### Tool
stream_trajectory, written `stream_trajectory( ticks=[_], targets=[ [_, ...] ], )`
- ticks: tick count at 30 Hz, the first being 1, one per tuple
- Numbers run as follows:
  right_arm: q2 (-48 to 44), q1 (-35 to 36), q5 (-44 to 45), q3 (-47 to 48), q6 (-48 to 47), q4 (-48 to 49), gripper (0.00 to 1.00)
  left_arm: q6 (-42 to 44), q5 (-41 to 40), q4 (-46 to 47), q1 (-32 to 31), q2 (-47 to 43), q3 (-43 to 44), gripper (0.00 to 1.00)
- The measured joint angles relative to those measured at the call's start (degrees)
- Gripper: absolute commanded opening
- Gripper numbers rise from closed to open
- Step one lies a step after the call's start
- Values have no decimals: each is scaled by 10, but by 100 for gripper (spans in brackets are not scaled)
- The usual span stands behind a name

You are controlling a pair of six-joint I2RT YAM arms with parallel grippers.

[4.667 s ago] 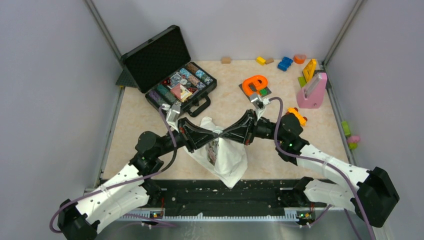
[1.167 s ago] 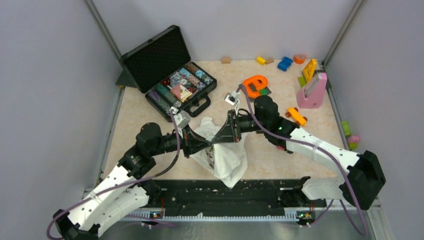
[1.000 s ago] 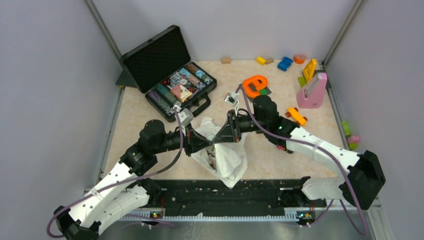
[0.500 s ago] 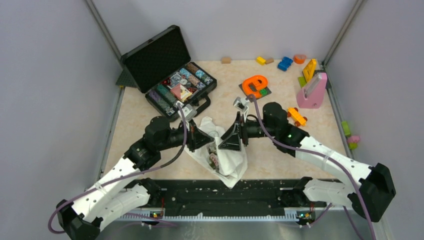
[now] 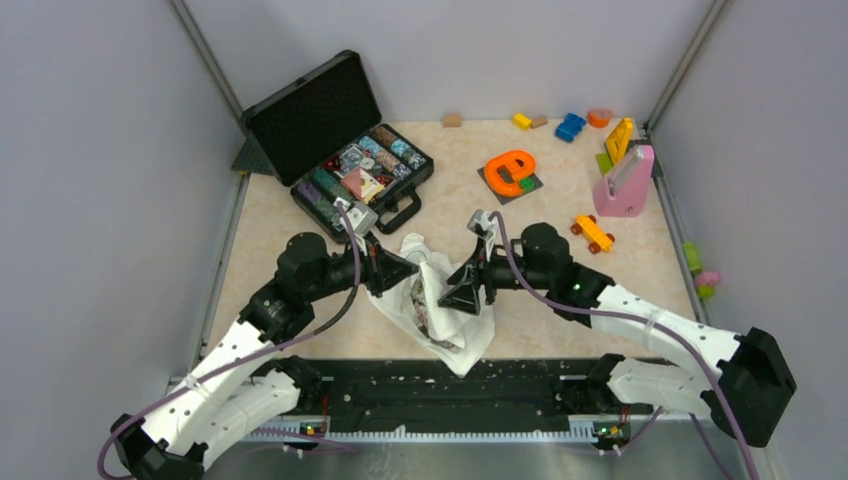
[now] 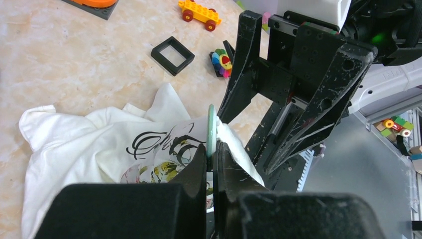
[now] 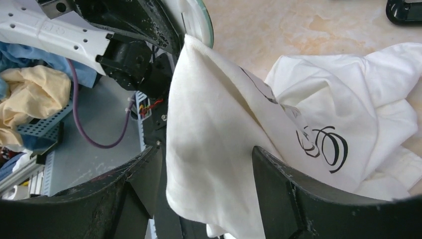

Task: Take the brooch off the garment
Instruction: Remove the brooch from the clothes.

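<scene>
The white garment [image 5: 447, 318] with dark script lies crumpled at the near middle of the table, one fold lifted. My left gripper [image 5: 408, 272] [image 6: 213, 149] is shut on a thin pale-green disc [image 6: 211, 124] at that fold, and the cloth [image 6: 99, 144] hangs from it. My right gripper [image 5: 452, 290] [image 7: 206, 154] faces it, open, its fingers either side of the hanging cloth [image 7: 219, 124]. A small many-coloured flower-shaped brooch [image 6: 222, 60] lies on the table beyond, partly behind a right finger.
An open black case [image 5: 340, 150] of chips stands back left. An orange e-shaped piece [image 5: 510, 170], a yellow toy car [image 5: 593, 233] [image 6: 199, 11], a pink block [image 5: 625, 185] and small bricks [image 5: 570, 125] lie back right. A black square frame [image 6: 171, 48] lies by the brooch.
My right gripper has opened and let go of the fold, and has come down a little. My left gripper stays shut and has shifted slightly.
</scene>
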Motion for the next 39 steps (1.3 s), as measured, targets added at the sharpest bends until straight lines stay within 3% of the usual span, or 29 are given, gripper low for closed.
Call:
stream_trajectory(
  ticks=[2, 6, 10, 18, 20, 25, 26, 30, 33, 39],
  targets=[
    [8, 11, 17, 2, -4, 3, 65, 0, 2, 0, 0, 0, -1, 0],
    [12, 15, 54, 7, -10, 17, 50, -1, 10, 4, 0, 0, -4, 0],
    [12, 15, 62, 25, -12, 21, 60, -5, 18, 14, 0, 0, -7, 0],
    [14, 16, 92, 44, -23, 26, 65, -11, 79, 45, 2, 18, -14, 0],
    [15, 16, 85, 47, -20, 25, 59, -16, 100, 66, 3, 14, -24, 0],
    [15, 15, 40, 51, 2, 39, 33, -28, 127, 104, 6, -3, -44, 0],
    [15, 15, 32, 51, 7, 43, 32, -28, 129, 105, 6, -4, -44, 0],
    [15, 15, 9, 51, 23, 55, 51, -30, 141, 114, 7, -4, -45, 0],
    [15, 14, 8, 51, 32, 62, 51, -31, 160, 120, 6, -2, -45, 0],
    [15, 7, -1, 51, 61, 87, 41, -34, 178, 123, 5, 0, -45, 0]
  ],
)
